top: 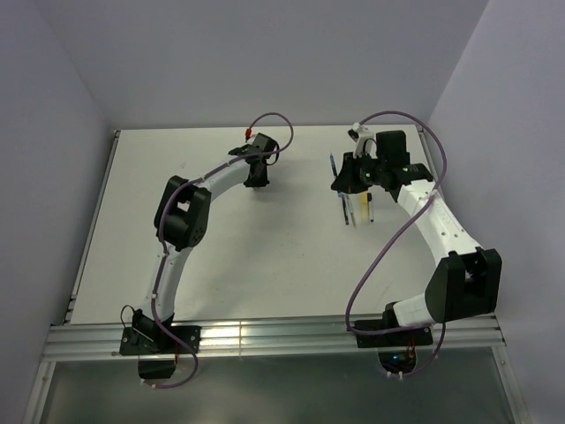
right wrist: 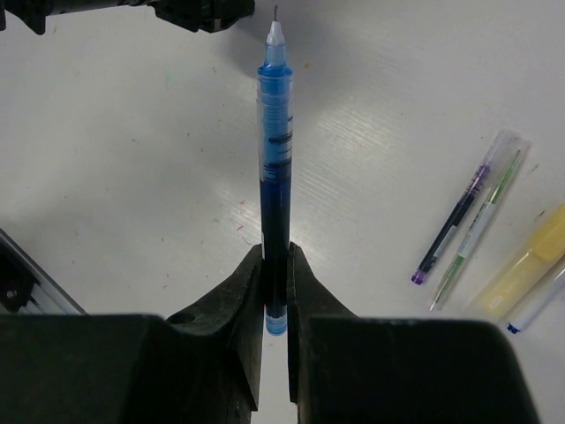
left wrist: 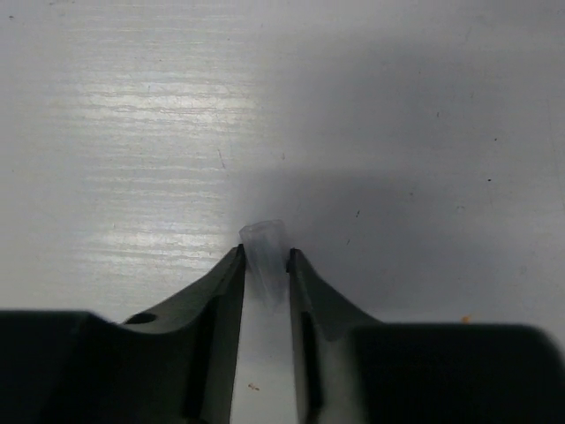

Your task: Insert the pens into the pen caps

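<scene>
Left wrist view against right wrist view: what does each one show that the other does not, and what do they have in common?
Only the left wrist view: a pale translucent cap between the fingertips of the left gripper, which appear to press on both its sides.

Only the right wrist view: a blue pen clamped in the right gripper, its tip pointing away. A purple pen, a green pen and a yellow item I cannot identify lie loose at the right.

Both: dark fingers at the bottom and the white table.
</scene>
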Controlling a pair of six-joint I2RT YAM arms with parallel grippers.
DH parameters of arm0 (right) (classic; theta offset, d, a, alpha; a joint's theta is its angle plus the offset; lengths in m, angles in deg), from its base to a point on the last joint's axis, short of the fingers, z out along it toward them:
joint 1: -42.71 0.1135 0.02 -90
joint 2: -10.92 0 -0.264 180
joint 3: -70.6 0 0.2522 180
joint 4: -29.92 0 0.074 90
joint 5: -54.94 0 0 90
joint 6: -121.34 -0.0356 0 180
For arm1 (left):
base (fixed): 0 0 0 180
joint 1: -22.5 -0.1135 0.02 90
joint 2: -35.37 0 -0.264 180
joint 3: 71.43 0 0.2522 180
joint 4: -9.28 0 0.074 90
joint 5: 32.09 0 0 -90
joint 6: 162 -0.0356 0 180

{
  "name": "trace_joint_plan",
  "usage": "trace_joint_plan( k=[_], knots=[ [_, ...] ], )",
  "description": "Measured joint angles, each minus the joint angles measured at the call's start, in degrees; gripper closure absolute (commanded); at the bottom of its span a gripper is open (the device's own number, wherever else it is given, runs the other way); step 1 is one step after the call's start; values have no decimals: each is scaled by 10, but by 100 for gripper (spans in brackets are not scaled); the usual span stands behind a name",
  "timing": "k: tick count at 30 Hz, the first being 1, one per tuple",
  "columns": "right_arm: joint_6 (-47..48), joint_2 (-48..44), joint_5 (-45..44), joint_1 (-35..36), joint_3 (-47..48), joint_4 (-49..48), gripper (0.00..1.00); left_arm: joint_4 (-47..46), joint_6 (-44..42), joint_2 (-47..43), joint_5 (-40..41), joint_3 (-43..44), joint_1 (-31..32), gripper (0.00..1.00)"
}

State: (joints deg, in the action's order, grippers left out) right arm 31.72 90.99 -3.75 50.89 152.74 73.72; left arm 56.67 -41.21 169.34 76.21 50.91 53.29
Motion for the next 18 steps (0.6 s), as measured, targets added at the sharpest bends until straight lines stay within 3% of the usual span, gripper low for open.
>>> trace_joint_plan(
  k=[4,12,18],
  knots=[
    [-1,10,26,0,10,7,100,-9,-10,-7,-22,-11,-9,100],
    [-27,37,82,13,66,7,100,-36,-35,-78,-99,-108,-31,100],
    [-40,37,117,19,74,-6,100,-50,-52,-205,-160,-200,-36,100]
  ],
)
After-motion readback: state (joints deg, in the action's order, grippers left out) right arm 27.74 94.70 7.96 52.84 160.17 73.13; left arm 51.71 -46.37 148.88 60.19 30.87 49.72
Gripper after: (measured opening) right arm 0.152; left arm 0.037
